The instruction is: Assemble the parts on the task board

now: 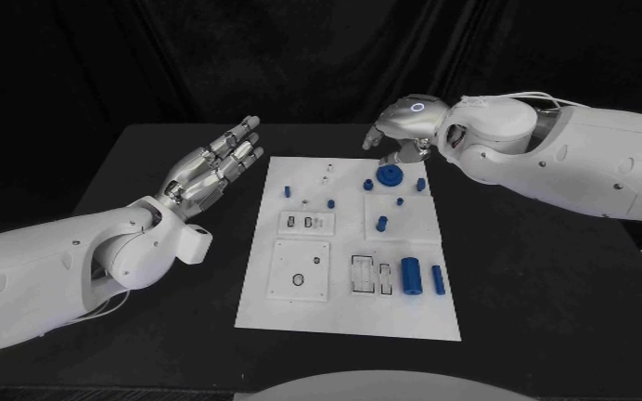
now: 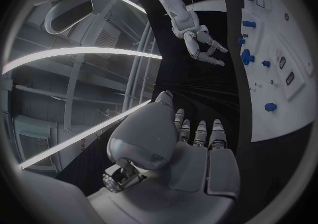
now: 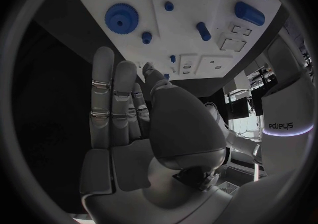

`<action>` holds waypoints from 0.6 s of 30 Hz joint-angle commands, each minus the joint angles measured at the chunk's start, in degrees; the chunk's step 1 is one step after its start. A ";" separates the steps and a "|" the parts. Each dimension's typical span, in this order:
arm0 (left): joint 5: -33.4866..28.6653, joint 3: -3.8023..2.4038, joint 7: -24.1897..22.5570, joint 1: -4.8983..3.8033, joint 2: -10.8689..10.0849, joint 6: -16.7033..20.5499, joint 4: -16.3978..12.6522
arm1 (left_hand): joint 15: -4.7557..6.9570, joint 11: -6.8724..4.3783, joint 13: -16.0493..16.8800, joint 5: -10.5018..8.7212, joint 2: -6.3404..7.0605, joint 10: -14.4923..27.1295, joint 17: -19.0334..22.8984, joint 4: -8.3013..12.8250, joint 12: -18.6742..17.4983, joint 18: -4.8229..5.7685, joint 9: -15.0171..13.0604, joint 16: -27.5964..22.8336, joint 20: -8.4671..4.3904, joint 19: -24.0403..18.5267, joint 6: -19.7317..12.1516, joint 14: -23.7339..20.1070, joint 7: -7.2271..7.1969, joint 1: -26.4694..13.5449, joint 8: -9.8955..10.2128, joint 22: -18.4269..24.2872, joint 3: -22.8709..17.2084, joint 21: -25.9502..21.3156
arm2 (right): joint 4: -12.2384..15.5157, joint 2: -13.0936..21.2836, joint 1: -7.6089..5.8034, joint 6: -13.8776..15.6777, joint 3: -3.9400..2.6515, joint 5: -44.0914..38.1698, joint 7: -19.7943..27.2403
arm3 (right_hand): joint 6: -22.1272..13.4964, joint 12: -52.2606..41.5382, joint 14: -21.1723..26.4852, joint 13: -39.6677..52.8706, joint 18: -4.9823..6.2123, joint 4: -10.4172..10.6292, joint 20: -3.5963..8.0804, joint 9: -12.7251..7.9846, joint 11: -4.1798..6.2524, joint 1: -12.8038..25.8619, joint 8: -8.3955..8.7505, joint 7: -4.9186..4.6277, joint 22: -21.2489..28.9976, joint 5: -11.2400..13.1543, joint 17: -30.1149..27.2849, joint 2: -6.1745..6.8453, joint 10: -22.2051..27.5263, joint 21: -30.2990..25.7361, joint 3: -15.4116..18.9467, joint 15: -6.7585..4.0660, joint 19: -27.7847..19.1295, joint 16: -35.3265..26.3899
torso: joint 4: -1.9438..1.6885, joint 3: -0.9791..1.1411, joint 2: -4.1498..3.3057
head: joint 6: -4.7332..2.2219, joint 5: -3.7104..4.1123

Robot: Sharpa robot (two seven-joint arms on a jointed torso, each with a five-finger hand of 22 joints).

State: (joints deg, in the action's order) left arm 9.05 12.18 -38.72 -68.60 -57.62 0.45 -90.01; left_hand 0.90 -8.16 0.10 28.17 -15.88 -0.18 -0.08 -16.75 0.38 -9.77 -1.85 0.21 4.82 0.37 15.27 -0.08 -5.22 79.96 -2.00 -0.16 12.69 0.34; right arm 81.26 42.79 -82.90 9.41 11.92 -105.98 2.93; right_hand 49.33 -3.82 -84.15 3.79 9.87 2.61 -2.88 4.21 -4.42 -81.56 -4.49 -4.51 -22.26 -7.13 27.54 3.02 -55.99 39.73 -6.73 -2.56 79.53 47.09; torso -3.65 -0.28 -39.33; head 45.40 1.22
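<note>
White rectangular task board (image 1: 351,322) lies mid-table on the black table (image 1: 535,308). Small blue plastic parts sit on it: round toothed gear (image 1: 388,176) at the far edge, fat cylinder (image 1: 411,277) and thin pin (image 1: 438,278) near the front right, short pegs between. Silver left hand (image 1: 214,165) hovers beside the board's far-left corner, fingers straight and slightly apart, holding nothing. Silver right hand (image 1: 402,127) hangs just above the gear, fingers loosely apart in the wrist view, nothing held. Judgement: parts look light, rigid, smooth, so likely slippery. Pinch the gear across its toothed rim, cylinders mid-length.
</note>
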 commanded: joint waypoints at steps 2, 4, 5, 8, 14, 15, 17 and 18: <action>0.57 -0.07 -8.94 -0.19 -0.09 -0.38 -0.35 | -0.58 0.57 -0.02 0.41 -0.11 -0.06 0.08 0.01 -0.31 0.15 -0.09 -0.21 0.35 -0.03 0.22 0.08 0.30 0.61 -0.27 -0.06 -0.45 -0.03 | -0.79 -0.60 0.93 1.10 -0.05 -1.50 -0.03 | 0.52 -0.12 0.32 0.08 0.47 0.70 -0.11 0.01 0.05 0.20 0.03 -0.56 -1.07 0.58 1.73 0.64 -0.53 1.00 -0.20 -0.13 -0.95 1.57 | -0.58 -0.22 -1.20 | -1.16 0.32; 0.57 -0.07 -8.90 -0.19 -0.14 -0.45 -0.42 | -0.68 0.75 -0.03 0.55 -0.17 -0.05 0.08 0.03 -0.31 0.16 -0.10 -0.21 0.44 -0.02 0.32 0.08 0.46 0.75 -0.27 -0.07 -0.51 -0.02 | -1.01 -0.78 1.21 1.03 -0.05 -1.51 0.25 | 0.62 -0.16 0.20 0.09 0.30 0.90 -0.14 -0.01 0.01 0.21 0.07 -0.64 -2.74 0.66 3.23 0.78 -0.78 2.35 -0.36 -0.11 -1.01 2.80 | -0.74 -0.26 -1.27 | -1.33 0.42; 0.57 -0.07 -8.87 -0.19 -0.18 -0.50 -0.47 | -0.68 0.75 -0.03 0.55 -0.17 -0.05 0.08 0.03 -0.31 0.16 -0.10 -0.21 0.44 -0.02 0.32 0.08 0.46 0.75 -0.27 -0.07 -0.51 -0.02 | -1.12 -0.86 1.36 0.93 -0.05 -1.51 0.39 | 0.60 -0.17 0.15 0.09 0.23 0.98 -0.16 -0.03 -0.01 0.18 0.12 -0.65 -3.42 0.68 3.91 0.85 -0.87 2.92 -0.45 -0.09 -1.06 3.36 | -0.79 -0.28 -1.29 | -1.43 0.40; 0.57 -0.07 -8.82 -0.19 -0.31 -0.53 -0.58 | -0.76 0.90 -0.03 0.68 -0.21 -0.02 0.08 0.04 -0.32 0.17 -0.11 -0.21 0.54 0.00 0.38 0.08 0.61 0.89 -0.27 -0.08 -0.56 0.00 | -1.40 -1.09 1.76 0.53 -0.05 -1.52 0.67 | 0.64 -0.14 0.05 0.07 0.09 1.16 -0.18 -0.05 -0.01 0.19 0.17 -0.67 -4.85 0.76 5.14 0.95 -0.96 4.08 -0.58 -0.09 -1.12 4.39 | -0.83 -0.34 -1.36 | -1.48 0.28; 0.57 -0.07 -8.75 -0.19 -0.29 -0.63 -0.52 | -0.83 1.02 -0.04 0.74 -0.24 0.00 0.08 0.04 -0.32 0.17 -0.12 -0.21 0.62 0.00 0.47 0.08 0.72 0.98 -0.28 -0.08 -0.59 -0.01 | -2.17 -1.60 2.41 -0.21 -0.05 -1.52 1.21 | 0.85 -0.31 0.24 0.12 0.01 1.50 -0.28 -0.11 -0.13 0.11 0.23 -0.85 -6.39 0.67 6.06 1.12 -1.69 5.41 -0.94 0.02 -1.70 5.31 | -0.87 -0.40 -1.23 | -1.11 0.42; 0.57 -0.07 -8.75 -0.19 -0.26 -0.67 -0.50 | -0.83 1.02 -0.04 0.74 -0.24 0.00 0.08 0.04 -0.32 0.17 -0.12 -0.21 0.62 0.00 0.47 0.08 0.72 0.98 -0.28 -0.08 -0.59 -0.01 | -2.30 -1.64 2.50 -0.39 -0.05 -1.52 1.33 | 0.84 -0.34 0.25 0.13 -0.01 1.52 -0.29 -0.12 -0.13 0.10 0.25 -0.85 -6.63 0.66 6.24 1.15 -1.80 5.60 -0.97 0.03 -1.74 5.46 | -0.86 -0.40 -1.21 | -1.06 0.43; 0.57 -0.07 -8.74 -0.19 -0.22 -0.71 -0.47 | -0.83 1.02 -0.04 0.74 -0.24 0.00 0.08 0.04 -0.32 0.17 -0.12 -0.21 0.62 0.00 0.47 0.08 0.72 0.98 -0.28 -0.08 -0.59 -0.01 | -2.50 -1.68 2.62 -0.62 -0.05 -1.52 1.50 | 0.76 -0.36 0.26 0.13 -0.06 1.59 -0.32 -0.17 -0.17 0.11 0.33 -0.87 -7.13 0.65 6.61 1.24 -1.95 6.00 -1.01 0.06 -1.82 5.76 | -0.88 -0.43 -1.17 | -0.95 0.41; 0.57 -0.07 -8.73 -0.19 -0.20 -0.74 -0.45 | -0.83 1.02 -0.04 0.74 -0.24 0.00 0.08 0.04 -0.32 0.17 -0.12 -0.21 0.62 0.00 0.47 0.08 0.72 0.98 -0.28 -0.08 -0.59 -0.01 | -2.60 -1.70 2.67 -0.72 -0.05 -1.52 1.58 | 0.74 -0.35 0.27 0.12 -0.08 1.60 -0.32 -0.18 -0.18 0.11 0.35 -0.86 -7.32 0.65 6.65 1.25 -1.97 6.15 -1.02 0.07 -1.82 5.80 | -0.91 -0.45 -1.14 | -0.86 0.40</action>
State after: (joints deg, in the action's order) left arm 9.33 12.16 -38.74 -68.61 -57.92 0.31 -90.37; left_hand 0.49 -7.37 0.11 28.68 -16.15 -0.18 -0.05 -16.74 0.38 -9.76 -1.90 0.21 5.23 0.37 15.69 -0.08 -4.79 80.22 -2.00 -0.15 12.37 0.34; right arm 78.79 41.10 -80.36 9.27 11.92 -106.85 4.02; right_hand 50.05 -3.82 -84.15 3.83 9.87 3.88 -3.19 4.11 -4.60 -81.36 -4.49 -5.23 -29.45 -6.39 34.14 3.72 -57.45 45.70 -7.67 -2.56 78.00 52.58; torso -4.50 -0.68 -40.54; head 44.38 1.61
